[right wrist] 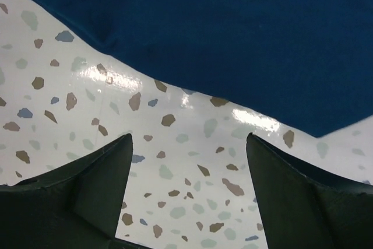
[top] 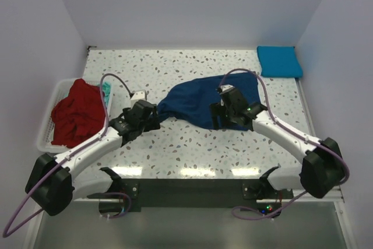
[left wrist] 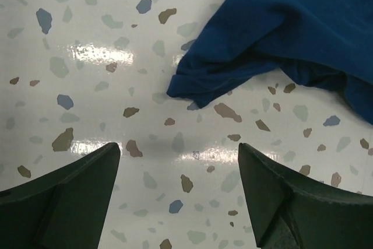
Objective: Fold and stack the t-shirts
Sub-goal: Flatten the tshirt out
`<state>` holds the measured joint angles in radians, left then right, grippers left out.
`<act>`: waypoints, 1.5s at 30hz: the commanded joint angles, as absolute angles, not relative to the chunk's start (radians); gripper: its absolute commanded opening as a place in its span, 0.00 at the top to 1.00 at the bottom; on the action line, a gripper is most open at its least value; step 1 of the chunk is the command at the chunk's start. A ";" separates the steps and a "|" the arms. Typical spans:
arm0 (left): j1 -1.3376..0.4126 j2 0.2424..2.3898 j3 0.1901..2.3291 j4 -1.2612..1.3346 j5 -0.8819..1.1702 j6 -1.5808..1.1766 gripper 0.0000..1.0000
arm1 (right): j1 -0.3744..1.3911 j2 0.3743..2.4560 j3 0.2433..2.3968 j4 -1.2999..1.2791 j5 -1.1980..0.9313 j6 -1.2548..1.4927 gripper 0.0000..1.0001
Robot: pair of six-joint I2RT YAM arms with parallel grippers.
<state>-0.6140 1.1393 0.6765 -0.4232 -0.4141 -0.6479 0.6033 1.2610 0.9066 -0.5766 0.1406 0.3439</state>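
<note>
Left pincer fingers fill the bottom of its wrist view, spread wide, nothing between them, only bare table. Right pincer is the same: released, jaws apart over bare speckled top, gripping nothing.

Navy t-shirt lies loose and unfolded on the table, between and just ahead of both pincers. Its long axis runs side to side, slightly slanted. The narrow bunched end points at the left pincer, and the wider end spreads beyond the right pincer. In the left wrist view the rolled tip of the shirt sits ahead and right of the jaws, not touching. In the right wrist view the near hem crosses the whole frame just ahead of the fingers. No print visible.

White slatted basket sits well out left of the left pincer. It holds a crumpled red t-shirt, with a bit of teal cloth at its right edge.

Folded turquoise t-shirt lies flat on the table, far ahead and right of the right pincer, at the back corner.
</note>
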 commanded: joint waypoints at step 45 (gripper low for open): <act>-0.407 1.100 0.856 -0.239 -0.796 -0.195 0.94 | 0.663 1.603 1.433 -0.842 0.138 0.035 0.98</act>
